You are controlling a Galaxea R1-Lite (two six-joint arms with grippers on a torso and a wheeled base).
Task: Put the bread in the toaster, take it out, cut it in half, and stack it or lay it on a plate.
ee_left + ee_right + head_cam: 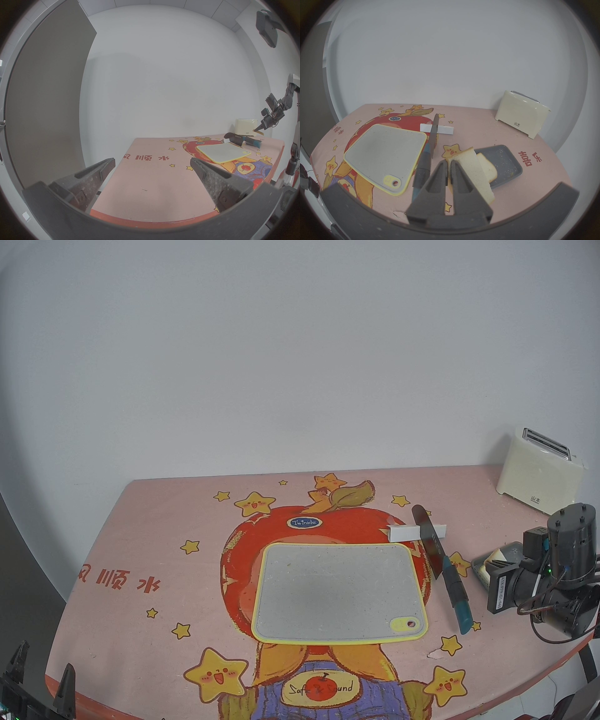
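Table (pixel 156 540) — 2 bread slices (pixel 470 171), 1 toaster (pixel 539 474)

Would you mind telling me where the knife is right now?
In the head view, the knife lies just right of the cutting board, its blade propped on a white block, left of the tray.

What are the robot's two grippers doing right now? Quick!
Left gripper: open, holding nothing.
Right gripper: closed on the bread.
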